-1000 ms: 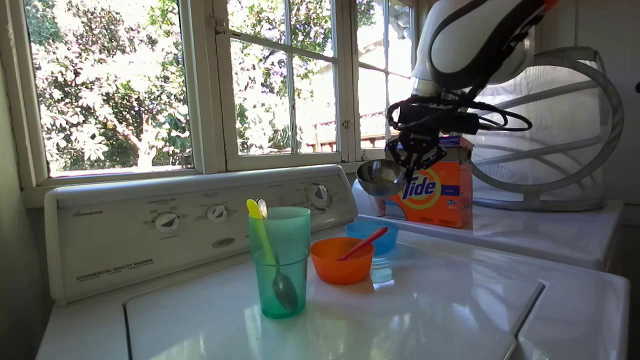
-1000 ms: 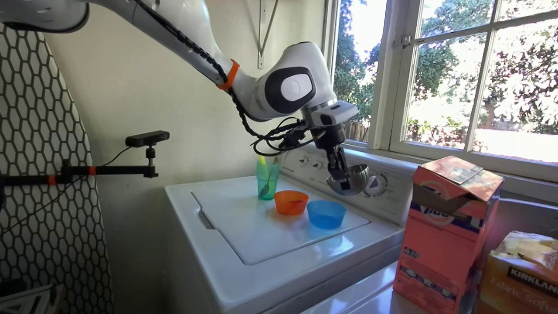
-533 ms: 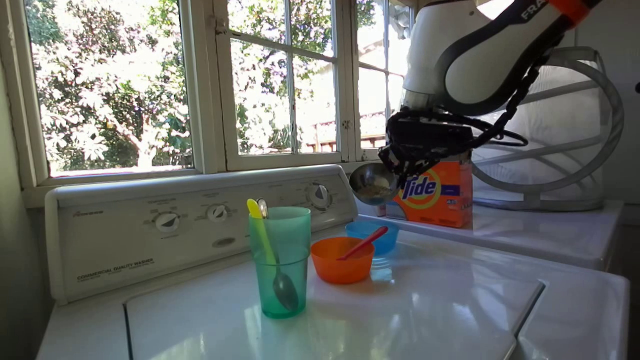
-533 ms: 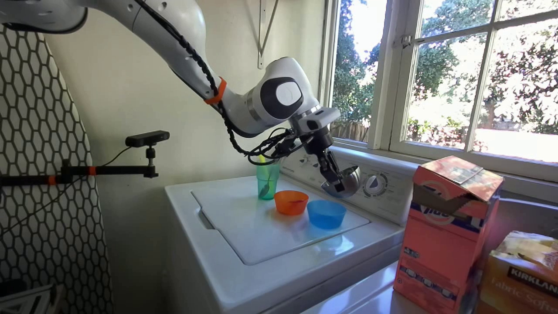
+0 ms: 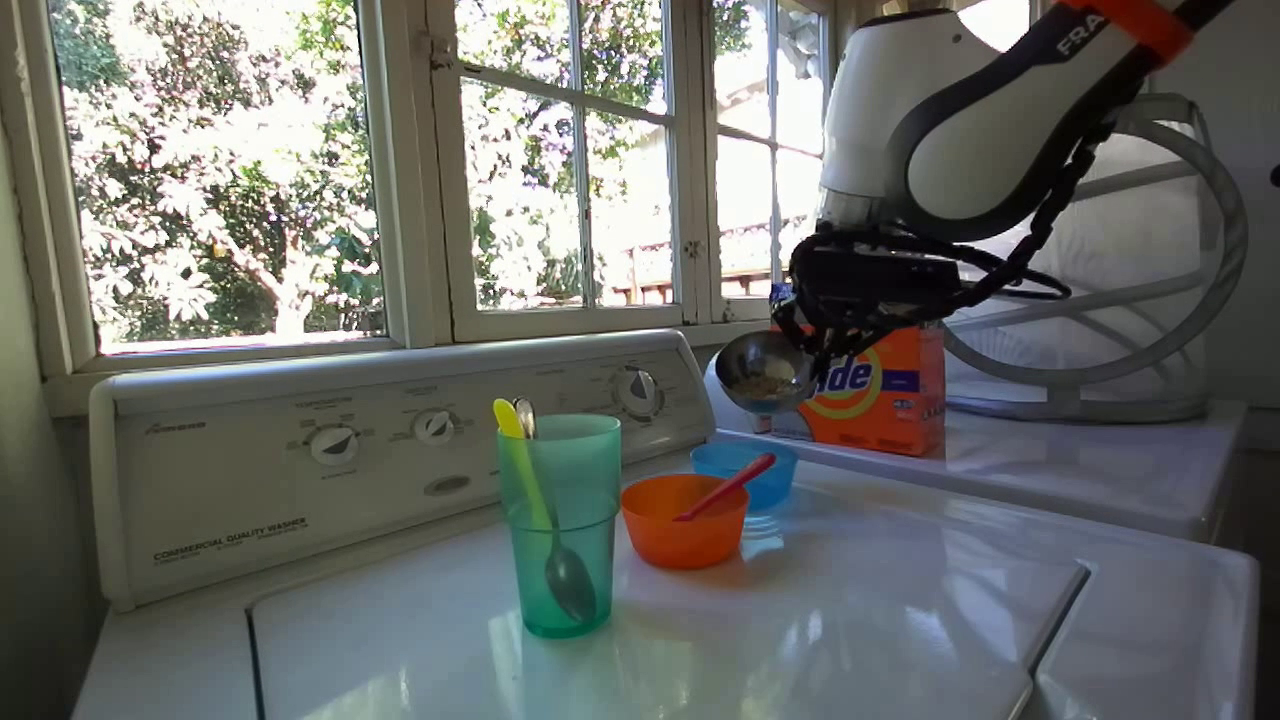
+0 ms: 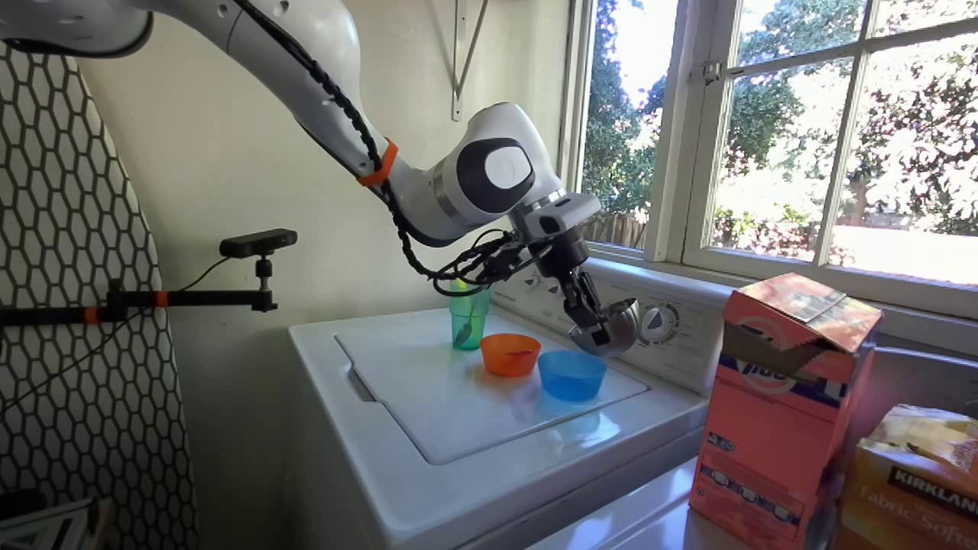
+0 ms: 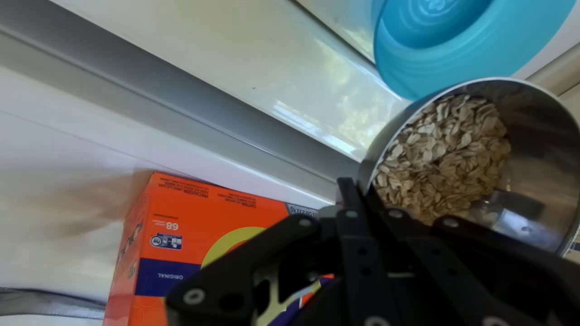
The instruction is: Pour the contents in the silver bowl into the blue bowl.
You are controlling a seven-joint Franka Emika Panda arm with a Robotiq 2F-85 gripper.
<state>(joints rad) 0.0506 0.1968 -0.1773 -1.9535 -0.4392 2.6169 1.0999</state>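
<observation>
The silver bowl (image 5: 745,365) is held in the air, tilted, and also shows in an exterior view (image 6: 625,328). My gripper (image 7: 358,190) is shut on its rim. The contents (image 7: 439,163) are pale oat flakes heaped in the silver bowl, at its side nearer the fingers; they also show in an exterior view (image 5: 765,386). The blue bowl (image 6: 573,378) stands on the washer lid, below and beside the silver bowl. In the wrist view the blue bowl (image 7: 494,50) is at the top right, partly covered by the silver bowl's rim.
An orange bowl (image 5: 680,525) with a red spoon (image 5: 725,488) stands beside the blue bowl. A teal cup (image 5: 545,600) with spoons stands near it. The washer's control panel (image 5: 400,480) rises behind. A Tide box (image 6: 772,435) and a Kirkland box (image 6: 909,489) stand alongside.
The arm has come lower, bringing the silver bowl nearer the blue bowl's height. The silver bowl has tilted so the oats now show in an exterior view. The other bowls and cup have not moved.
</observation>
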